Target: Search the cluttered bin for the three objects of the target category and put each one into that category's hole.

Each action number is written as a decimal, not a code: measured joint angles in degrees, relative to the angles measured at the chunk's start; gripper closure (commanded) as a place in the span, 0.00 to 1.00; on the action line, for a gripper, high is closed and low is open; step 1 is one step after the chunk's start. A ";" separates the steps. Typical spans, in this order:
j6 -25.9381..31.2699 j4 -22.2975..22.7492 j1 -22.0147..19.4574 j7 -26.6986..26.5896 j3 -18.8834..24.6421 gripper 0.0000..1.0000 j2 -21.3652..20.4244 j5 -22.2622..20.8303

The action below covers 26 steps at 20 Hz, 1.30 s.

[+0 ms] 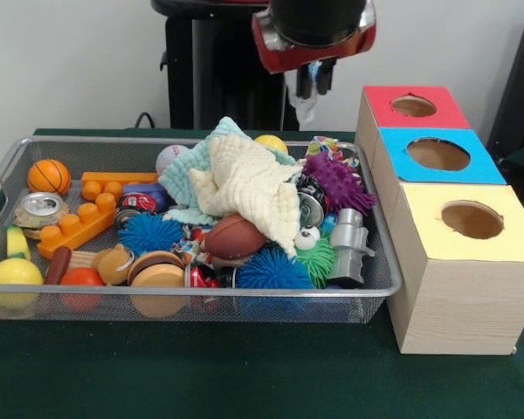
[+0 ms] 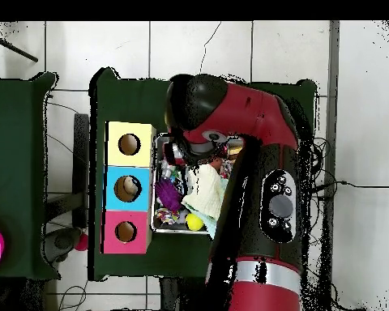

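The wire-mesh bin (image 1: 201, 291) is full of toys; in the overhead view only its left part (image 2: 156, 212) shows beside the arm. A pale cloth (image 1: 244, 179) lies on top of the pile. Around it are a basketball (image 1: 49, 175), a football (image 1: 234, 236), a white baseball (image 1: 169, 157), yellow balls (image 1: 14, 272), blue spiky balls (image 1: 272, 271) and a purple spiky ball (image 1: 339, 182). The blue-panelled hole (image 1: 437, 154) is the middle one of the wooden box (image 1: 458, 292); overhead, a pale shape shows inside it (image 2: 129, 188). My gripper (image 1: 314, 90) hangs high over the bin's near right part, clear of the toys.
The box also has a red-panelled hole (image 1: 414, 106) and a yellow-panelled hole (image 1: 472, 219), and stands right of the bin. Orange bricks (image 1: 79, 223), a can (image 1: 41, 208), a burger toy (image 1: 157, 271) and a grey toy (image 1: 349, 244) lie in the bin. My arm (image 2: 246, 121) covers most of the bin overhead.
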 measured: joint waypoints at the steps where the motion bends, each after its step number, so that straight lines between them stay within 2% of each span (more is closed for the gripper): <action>1: -0.01 0.10 0.16 0.52 -0.02 1.00 -0.19 0.44; 6: 0.00 1.41 0.91 4.28 -0.02 1.00 -2.19 3.90; 11: -0.08 3.20 0.90 5.33 -0.05 1.00 -3.53 5.88; 15: -2.17 6.61 0.86 5.40 -0.05 1.00 -5.05 8.19; 18: -5.16 9.23 0.73 5.40 -0.04 1.00 -5.98 8.60; 26: -19.43 19.73 -0.42 5.40 0.03 1.00 -8.74 9.66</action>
